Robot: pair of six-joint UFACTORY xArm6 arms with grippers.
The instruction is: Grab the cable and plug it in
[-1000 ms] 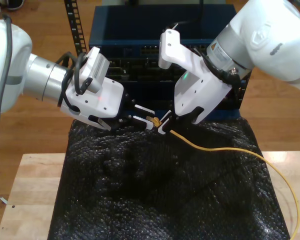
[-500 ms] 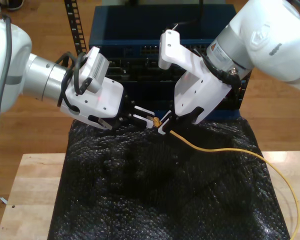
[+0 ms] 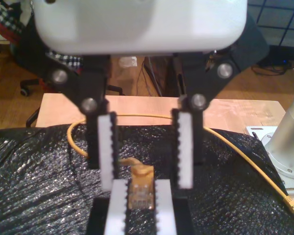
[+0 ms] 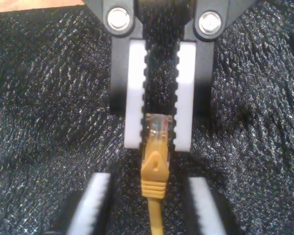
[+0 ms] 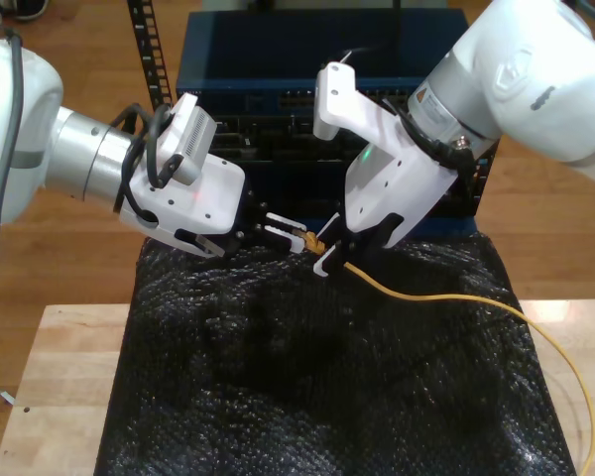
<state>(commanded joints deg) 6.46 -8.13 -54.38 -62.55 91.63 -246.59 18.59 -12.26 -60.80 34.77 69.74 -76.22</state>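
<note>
My second pincer (image 5: 325,256), on the arm at the exterior view's right, is opening around the cable (image 5: 446,297) just behind its clear plug (image 4: 159,128). In the second wrist view its white pads (image 4: 134,107) stand well apart on either side of the cord. The orange boot and cord trail away from the plug.

My first pincer (image 5: 283,226), on the arm at the exterior view's left, is closed on the plug. In the first wrist view its two toothed pads (image 3: 108,152) grip the plug (image 3: 141,193) between them.

Compared with a second ago, my second pincer has opened wider, leaving the plug in my first pincer's fingertips. My first pincer has barely shifted.

From the grip, the rest of the cable runs across the black bubble-textured sheet (image 5: 307,377) covering the counter (image 5: 59,397). It then curves off toward the exterior view's lower right. A blue rack unit (image 5: 268,59) stands behind both arms.
</note>
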